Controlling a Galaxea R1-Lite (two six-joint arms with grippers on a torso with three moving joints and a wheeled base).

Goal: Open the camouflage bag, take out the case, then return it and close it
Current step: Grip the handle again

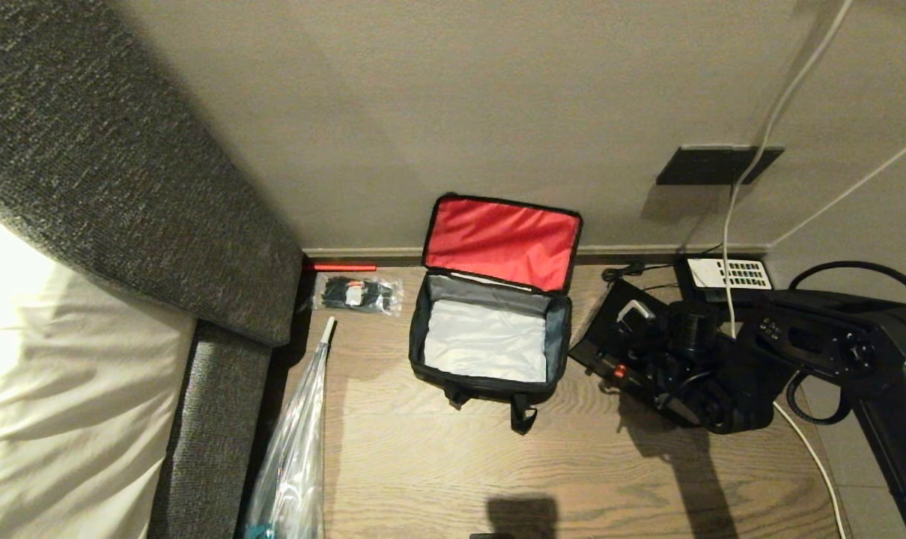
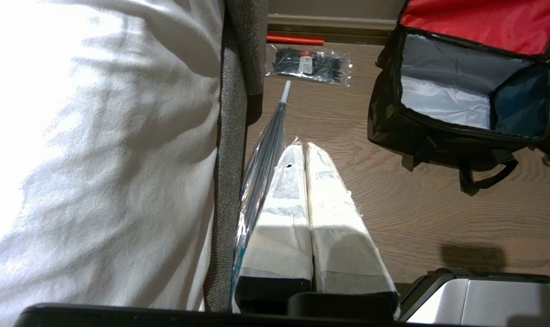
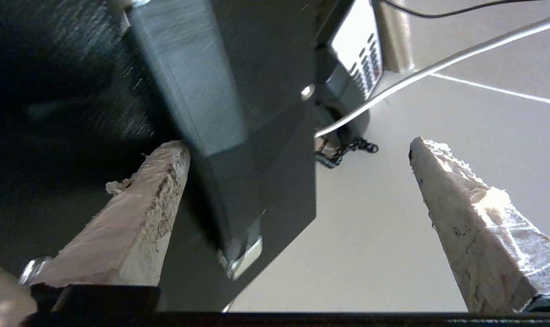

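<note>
The camouflage bag (image 1: 490, 340) stands open on the wood floor, its red lid (image 1: 502, 239) leaning back against the wall and its pale grey inside bare. In the left wrist view the bag (image 2: 443, 131) sits ahead and to the right. The black case (image 1: 610, 333) lies flat on the floor just right of the bag, with a red clasp (image 1: 616, 369) at its near edge. My right gripper (image 1: 674, 352) hangs low over it, open. In the right wrist view the gripper (image 3: 295, 143) stands wide, with the case (image 3: 266, 150) and its strap handle (image 3: 188, 77) between the fingers. The left gripper (image 2: 300, 147) is shut beside the bed.
A black telephone (image 1: 726, 275) with a white keypad sits by the wall behind the case, a white cable hanging down in front of it. A clear packet of black items (image 1: 356, 293) and a plastic-wrapped umbrella (image 1: 296, 449) lie left of the bag, beside the grey bed frame (image 1: 221, 419).
</note>
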